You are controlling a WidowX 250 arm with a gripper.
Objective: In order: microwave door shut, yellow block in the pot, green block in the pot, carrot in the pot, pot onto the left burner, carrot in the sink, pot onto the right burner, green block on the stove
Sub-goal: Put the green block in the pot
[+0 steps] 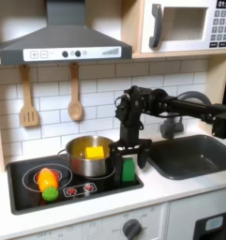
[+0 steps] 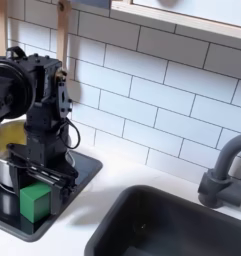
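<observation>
The gripper (image 1: 129, 156) hangs straight above the upright green block (image 1: 128, 171) on the stove (image 1: 21, 200), fingers spread either side of its top, right of the pot (image 1: 90, 157) in the first exterior view.

Setting: toy play kitchen. Indicators: white tile backsplash (image 1: 96, 94), range hood (image 1: 63, 42), overhead microwave (image 1: 185, 26), hanging wooden utensils (image 1: 28, 98), black stove (image 1: 21, 192), dark sink (image 1: 194, 155) with faucet (image 2: 224, 170), white worktop (image 1: 171, 192).

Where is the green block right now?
The green block stands on the stove at its right edge in the first exterior view, just right of the pot, with the tool directly above it.
</observation>
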